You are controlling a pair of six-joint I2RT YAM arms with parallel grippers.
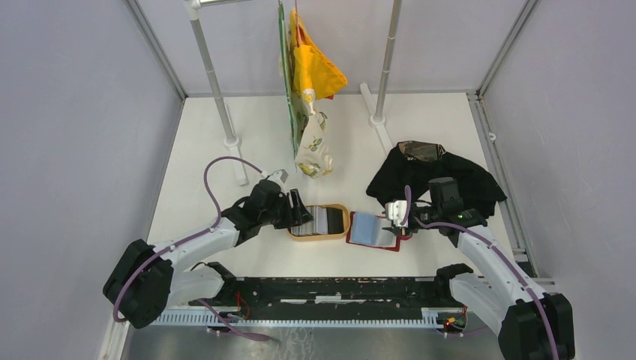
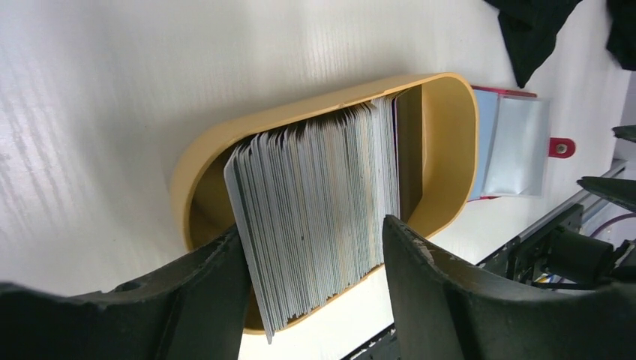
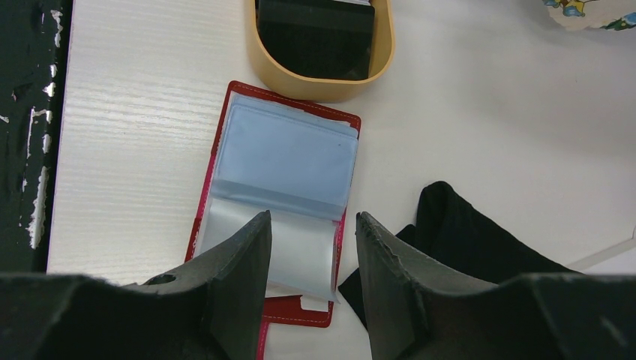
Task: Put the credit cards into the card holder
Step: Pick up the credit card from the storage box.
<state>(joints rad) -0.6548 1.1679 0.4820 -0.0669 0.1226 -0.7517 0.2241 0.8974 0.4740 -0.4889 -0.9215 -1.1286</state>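
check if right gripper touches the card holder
No: the right gripper is hovering over the card holder, not touching it.

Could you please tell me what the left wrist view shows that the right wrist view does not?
Left wrist only: the credit cards stacked on edge, straddled by the left gripper. Right wrist only: a patterned cloth corner. Both: the right gripper, the clear sleeves of the open card holder, the tan tray, the red card holder, the black cloth.
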